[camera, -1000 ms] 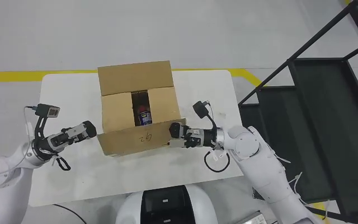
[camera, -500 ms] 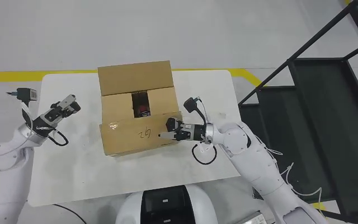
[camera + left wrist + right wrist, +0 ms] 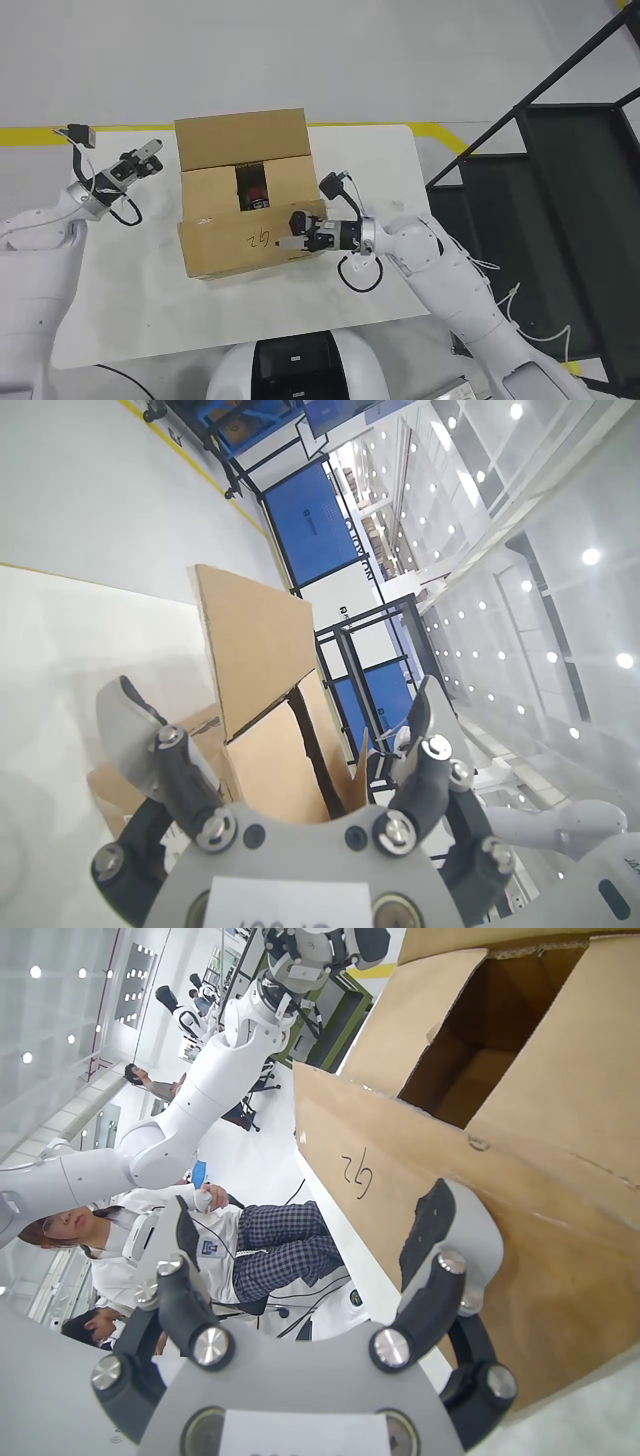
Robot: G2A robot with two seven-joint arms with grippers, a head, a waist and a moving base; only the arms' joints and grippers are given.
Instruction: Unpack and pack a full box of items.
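A brown cardboard box [image 3: 250, 190] stands mid-table, its side flaps folded in and a gap between them. Through the gap shows a dark bottle [image 3: 259, 195] with a red top. The far flap [image 3: 241, 133] stands up; the near flap [image 3: 250, 242], marked in pen, leans inward. My right gripper [image 3: 296, 233] is open at the near flap's right end, one fingertip [image 3: 440, 1218] against the flap's outer face [image 3: 450, 1168]. My left gripper [image 3: 150, 156] hangs open and holds nothing, just left of the box's far-left corner; in its wrist view the left gripper [image 3: 275, 710] faces the box [image 3: 265, 650].
The white table [image 3: 370, 160] has bare room left, right and in front of the box. A black metal stair frame [image 3: 545, 150] stands off the table's right side. A yellow floor line [image 3: 40, 134] runs behind the table.
My left arm swung from the table's near-left side up to the box's far-left corner. My right gripper slid left along the near flap, which now leans further in.
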